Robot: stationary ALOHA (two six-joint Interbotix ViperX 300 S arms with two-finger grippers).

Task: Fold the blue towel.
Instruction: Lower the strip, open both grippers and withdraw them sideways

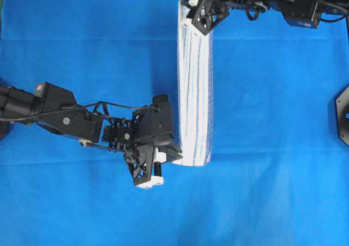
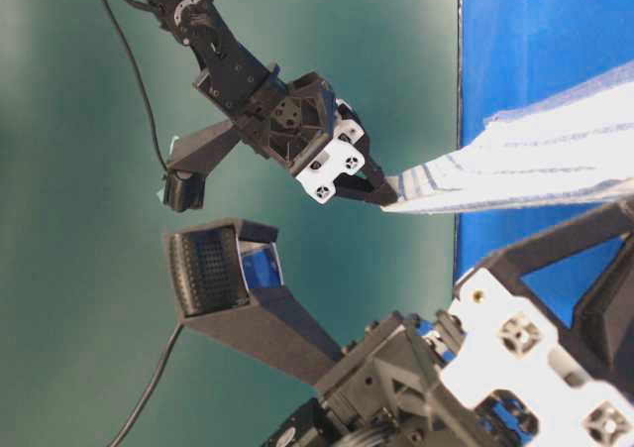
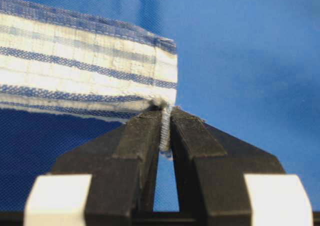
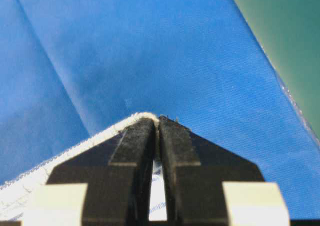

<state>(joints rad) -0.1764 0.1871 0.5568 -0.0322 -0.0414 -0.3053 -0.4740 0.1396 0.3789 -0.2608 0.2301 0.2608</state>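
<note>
The blue towel (image 1: 195,88), white with thin blue stripes, is a long narrow strip running from the far edge of the table toward the near side. My left gripper (image 1: 179,154) is shut on its near left corner. In the left wrist view the cloth edge is pinched between the black fingers (image 3: 145,136), and the towel (image 3: 85,70) stretches away to the left. My right gripper (image 1: 186,12) is shut on the far end. The right wrist view shows the towel's hem (image 4: 75,148) caught at the gripper (image 4: 156,123). From table level, the right gripper (image 2: 381,191) holds the towel (image 2: 535,165) taut.
A large plain blue cloth (image 1: 272,148) covers the table, with fold creases (image 4: 60,70) in it. Its edge meets a green surface (image 4: 285,30) at the far side. A black mount (image 1: 341,115) sits at the right edge. The left arm's body (image 2: 515,338) fills the near foreground.
</note>
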